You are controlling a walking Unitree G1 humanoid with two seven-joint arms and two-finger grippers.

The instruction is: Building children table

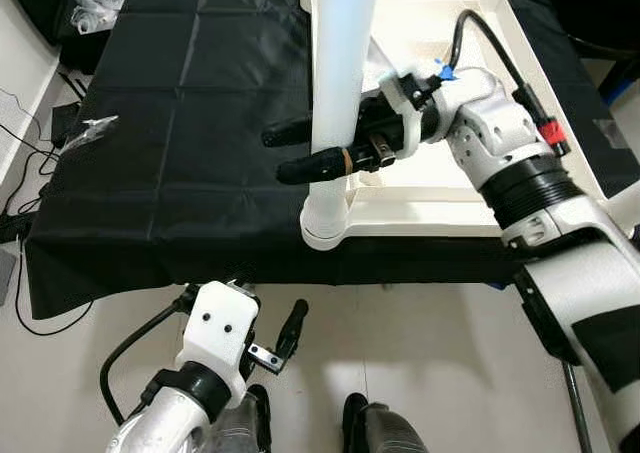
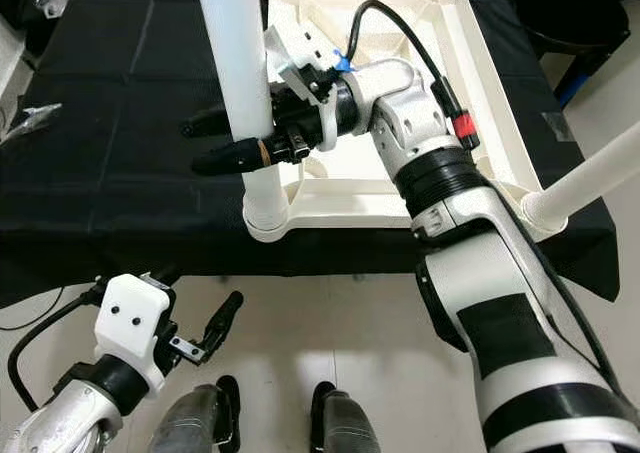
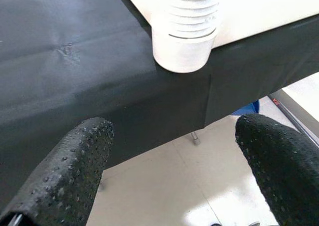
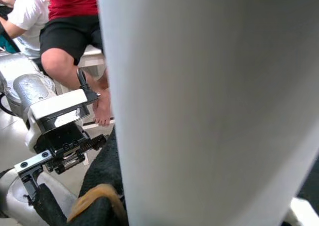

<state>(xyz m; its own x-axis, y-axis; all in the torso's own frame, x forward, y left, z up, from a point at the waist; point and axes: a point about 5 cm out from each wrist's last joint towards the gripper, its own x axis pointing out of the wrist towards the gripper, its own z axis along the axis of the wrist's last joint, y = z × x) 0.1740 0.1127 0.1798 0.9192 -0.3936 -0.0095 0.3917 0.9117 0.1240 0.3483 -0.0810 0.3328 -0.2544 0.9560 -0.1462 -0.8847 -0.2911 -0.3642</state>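
Left eye view, right end effector (image 1: 300, 149): fingers closed round upright white table leg (image 1: 338, 93), arm reaching across bench (image 1: 180, 123).
Left end effector (image 3: 174, 156): fingers wide apart, empty, low beside bench edge.

No text, label, brand, number or sign can be read anywhere.

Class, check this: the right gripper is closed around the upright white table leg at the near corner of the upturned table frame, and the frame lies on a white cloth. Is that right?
Not quite. The cloth is black, not white, as the left eye view shows. The rest holds: the right gripper is closed around the upright white table leg at the near corner of the upturned table frame.
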